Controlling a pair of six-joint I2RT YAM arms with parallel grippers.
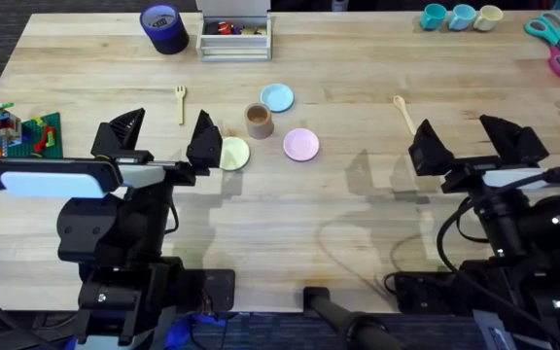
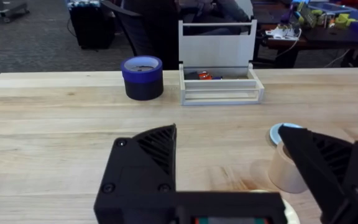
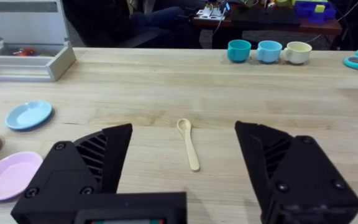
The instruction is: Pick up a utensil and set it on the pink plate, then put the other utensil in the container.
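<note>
- Fork [image 1: 181, 102] lies flat on the worktop [image 1: 358, 214], handle toward the arms, between the blue tub [image 1: 164, 28] and the left gripper [image 1: 161, 137], apart from both.
- Spoon [image 1: 403, 113] lies on the right half of the worktop, bowl pointing away from the arms, just beyond the right gripper [image 1: 467, 138]; in the right wrist view the spoon [image 3: 189, 142] sits in line with the gap between the fingers.
- Pink plate [image 1: 300, 145] sits near the middle, bare, with the tan cup [image 1: 259, 121] just to its left and the blue plate [image 1: 277, 96] just behind them.
- Yellow plate [image 1: 232, 153] lies beside the left gripper's inner finger, partly hidden by it.
- Left gripper hangs released, jaws spread wide, grasping nothing; its wrist view looks over the tan cup [image 2: 286, 168] toward the white bin [image 2: 219, 84].
- Right gripper is likewise released, jaws wide apart and holding nothing.
- Three small cups [image 1: 461, 17] and scissors [image 1: 555, 41] lie along the far right edge.
</note>
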